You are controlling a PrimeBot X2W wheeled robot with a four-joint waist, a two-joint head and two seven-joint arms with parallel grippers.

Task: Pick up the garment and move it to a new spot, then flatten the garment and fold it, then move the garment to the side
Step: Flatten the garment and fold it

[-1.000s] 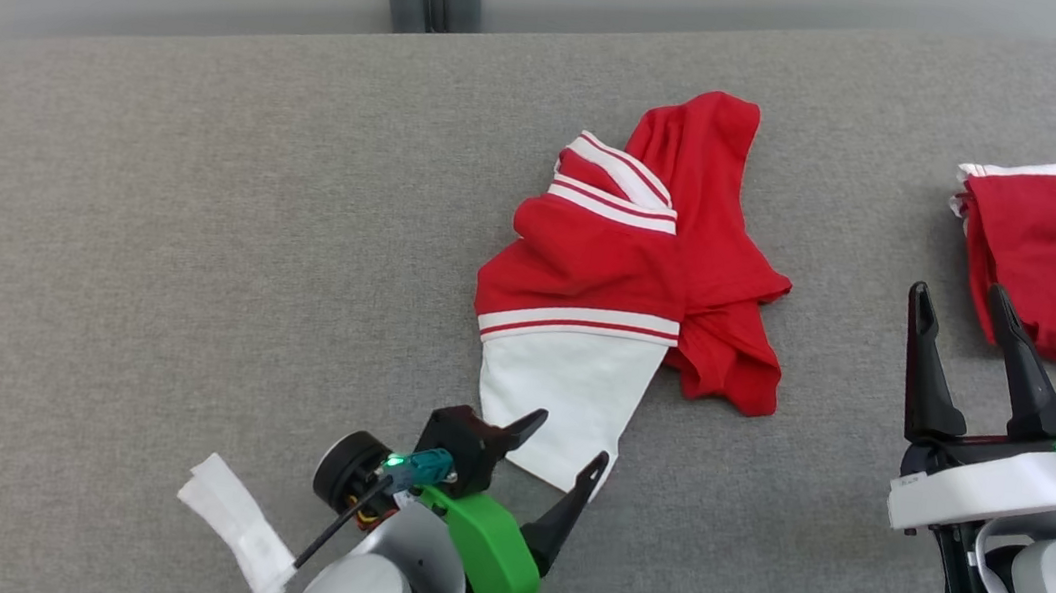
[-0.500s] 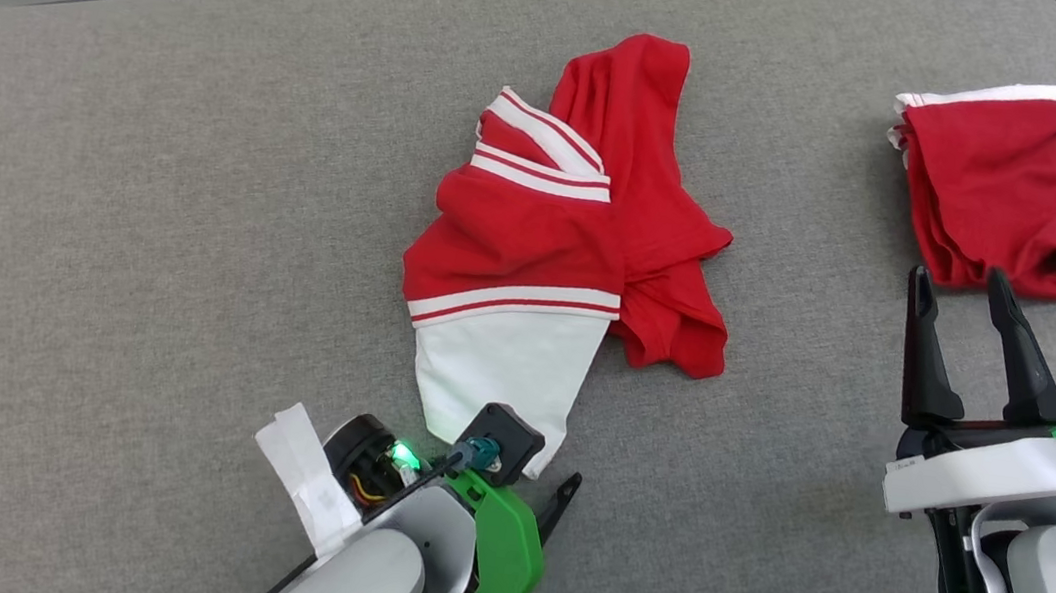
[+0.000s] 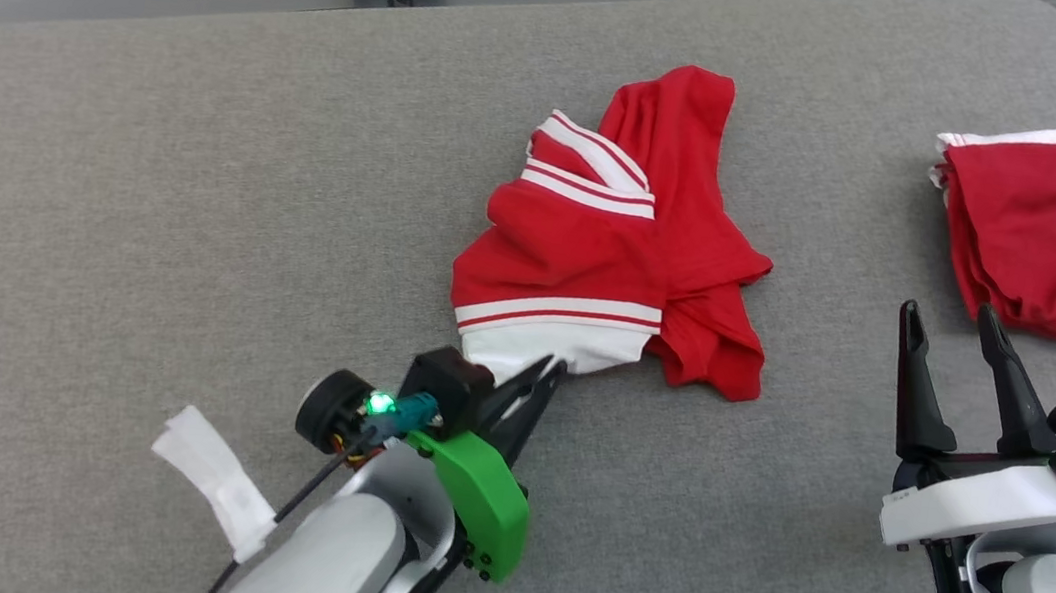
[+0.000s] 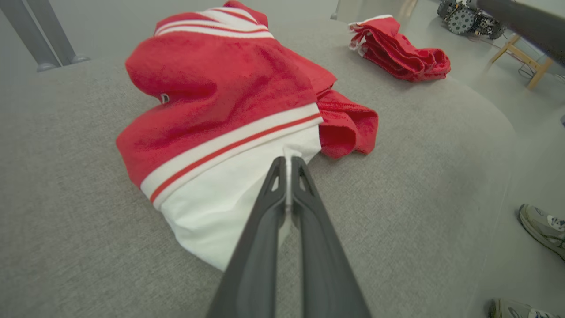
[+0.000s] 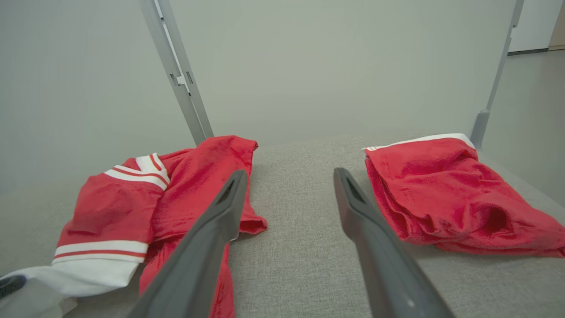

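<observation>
On the left, our left gripper (image 3: 551, 372) is pinched shut on the white end of the garment (image 3: 592, 264), because that loose end looks like the easy bit to grab for lifting it to a new spot. The garment lies bunched up in the middle of the grey cushion (image 3: 148, 189), so we think the flattening comes later. On the right, our right gripper (image 3: 949, 316) hovers with fingers wide apart, holding nothing, near another red cloth (image 3: 1039, 238) that sits folded out of the way.
</observation>
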